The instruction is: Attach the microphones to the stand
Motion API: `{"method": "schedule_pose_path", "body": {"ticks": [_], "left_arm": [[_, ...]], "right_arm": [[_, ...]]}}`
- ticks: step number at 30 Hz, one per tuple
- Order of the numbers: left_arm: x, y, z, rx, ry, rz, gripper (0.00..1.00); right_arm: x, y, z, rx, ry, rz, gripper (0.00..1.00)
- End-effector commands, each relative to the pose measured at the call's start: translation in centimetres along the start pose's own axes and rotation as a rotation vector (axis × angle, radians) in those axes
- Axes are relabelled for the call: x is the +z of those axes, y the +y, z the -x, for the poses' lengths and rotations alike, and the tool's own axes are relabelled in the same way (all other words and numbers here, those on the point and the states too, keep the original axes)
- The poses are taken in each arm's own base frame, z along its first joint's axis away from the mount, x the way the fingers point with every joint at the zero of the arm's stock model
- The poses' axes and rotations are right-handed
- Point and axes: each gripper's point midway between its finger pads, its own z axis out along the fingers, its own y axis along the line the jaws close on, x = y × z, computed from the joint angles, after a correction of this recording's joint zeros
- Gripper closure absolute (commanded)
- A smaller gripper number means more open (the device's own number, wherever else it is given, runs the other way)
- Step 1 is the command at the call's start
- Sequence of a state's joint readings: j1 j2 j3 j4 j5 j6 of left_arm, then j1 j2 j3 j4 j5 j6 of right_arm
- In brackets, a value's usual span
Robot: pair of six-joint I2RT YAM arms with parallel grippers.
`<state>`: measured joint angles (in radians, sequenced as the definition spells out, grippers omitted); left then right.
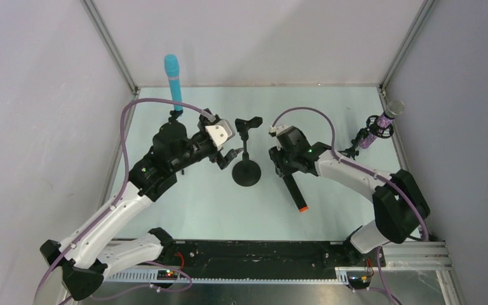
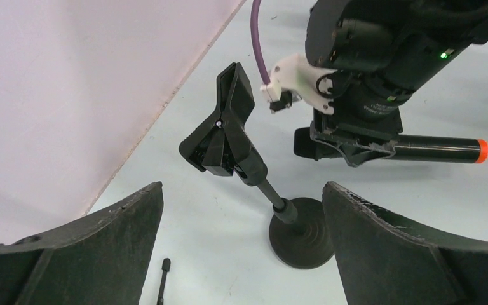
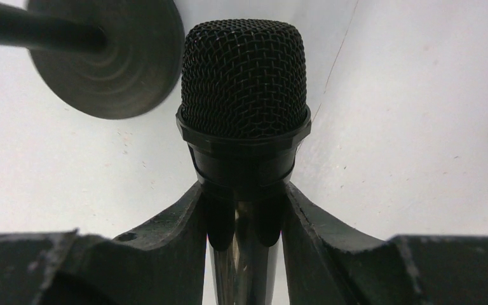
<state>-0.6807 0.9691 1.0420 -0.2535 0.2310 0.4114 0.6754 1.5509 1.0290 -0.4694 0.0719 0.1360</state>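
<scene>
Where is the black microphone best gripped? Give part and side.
Grip the black microphone on its slim barrel just below the mesh head, from above: it is held just above the table, and the wider collar should stop slipping. The right gripper is shut there.

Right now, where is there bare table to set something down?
Bare: the back strip between the cyan microphone and the purple microphone; the near strip between the empty stand and the arms' rail. Crowded: centre, where the open left fingers and the right fingers, shut on the black microphone, flank that stand.

Bright, even light — soft shadows, sharp
</scene>
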Motion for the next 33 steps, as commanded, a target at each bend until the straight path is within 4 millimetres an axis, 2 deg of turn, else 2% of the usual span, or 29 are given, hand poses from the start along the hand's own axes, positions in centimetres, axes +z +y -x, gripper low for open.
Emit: {"method": "schedule_pose_path", "body": {"ticks": [1,6,12,21,26,33], "left_arm": [[-0.5,0.1,0.8,0.012,-0.034,0.014,0.02],[-0.5,-0.1,0.5,-0.007,-0.028,0.013,0.0],[-0.3,-0.1,0.3,-0.023,-0.019,0.016,0.0],[0.7,0.4,0.9,-0.082,-0.011,0.027,0.0],[1.3,0.2,1.5,-0.084,-0.026,-0.007,0.0],[1.4,1.2,3.0,-0.081,-0.048,0.016,0.0]], "right_arm": [[-3.7,0.3,6.1,0.008,-0.234,0.03,1.0],[-7.2,0.2,8.6,0.026,-0.397,0.071,1.0],[-11.5,-0.4,10.3,0.03,-0.599,0.135,1.0],[-18.2,0.7,11.3,-0.114,-0.914,0.254,1.0],[-19.6,0.9,11.2,-0.134,-0.969,0.273,1.0],[-19.6,2.1,11.0,-0.177,-0.974,0.348,1.0]]}}
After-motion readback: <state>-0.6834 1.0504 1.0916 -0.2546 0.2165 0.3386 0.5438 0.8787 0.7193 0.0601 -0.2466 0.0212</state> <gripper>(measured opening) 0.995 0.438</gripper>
